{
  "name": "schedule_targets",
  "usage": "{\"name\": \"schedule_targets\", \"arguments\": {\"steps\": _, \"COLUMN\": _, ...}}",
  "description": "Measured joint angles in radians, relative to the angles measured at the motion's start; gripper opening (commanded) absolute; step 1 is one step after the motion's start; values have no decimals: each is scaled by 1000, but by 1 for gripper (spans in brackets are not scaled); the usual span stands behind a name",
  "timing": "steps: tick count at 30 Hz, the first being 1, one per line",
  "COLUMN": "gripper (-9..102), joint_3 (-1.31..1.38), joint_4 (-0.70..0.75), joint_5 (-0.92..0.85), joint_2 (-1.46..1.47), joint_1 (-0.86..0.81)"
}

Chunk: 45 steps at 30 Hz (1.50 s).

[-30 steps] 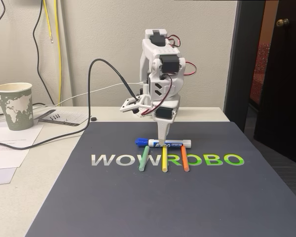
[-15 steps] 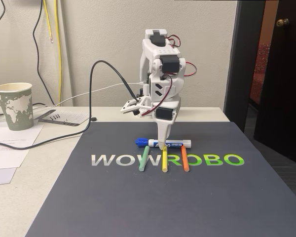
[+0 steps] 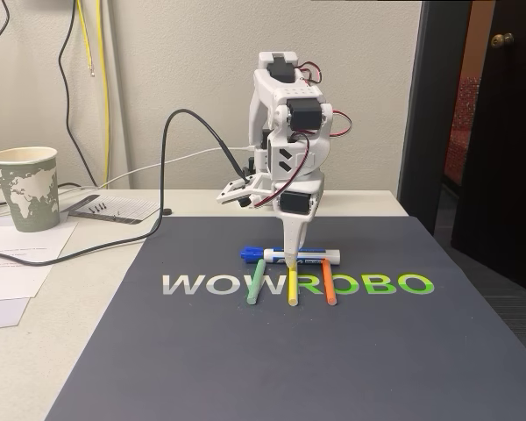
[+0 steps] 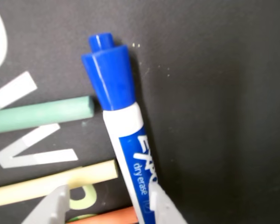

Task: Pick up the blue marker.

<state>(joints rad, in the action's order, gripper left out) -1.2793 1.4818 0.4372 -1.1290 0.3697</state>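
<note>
Gripper [image 3: 290,255]: pointed straight down at the marker's barrel; in the wrist view [image 4: 107,205], 2 white fingertips spread apart, one over the label, the other over the yellow stick; nothing clamped.
Blue marker [image 4: 123,126]: flat on the dark mat [image 3: 333,351], crosswise above the sticks in the fixed view [image 3: 311,255], cap to the left.
Sticks: green stick [image 3: 257,281], yellow stick [image 3: 293,282], orange stick [image 3: 328,282], side by side, upper ends next to the marker.
Paper cup [image 3: 24,188]: upright, far left on the table.
</note>
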Motion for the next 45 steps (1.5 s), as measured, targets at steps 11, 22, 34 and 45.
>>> {"name": "schedule_targets", "arguments": {"steps": 11, "gripper": 22, "joint_3": -9, "joint_4": -60, "joint_5": 0, "joint_2": 9, "joint_1": 0}}
{"name": "schedule_targets", "arguments": {"steps": 22, "gripper": 23, "joint_3": -9, "joint_4": -127, "joint_5": 0, "joint_2": 23, "joint_1": 9}}
{"name": "schedule_targets", "arguments": {"steps": 34, "gripper": 23, "joint_3": -9, "joint_4": -150, "joint_5": 6, "joint_2": 34, "joint_1": 17}}
{"name": "schedule_targets", "arguments": {"steps": 45, "gripper": 16, "joint_3": -9, "joint_4": -150, "joint_5": 18, "joint_2": 34, "joint_1": 15}}
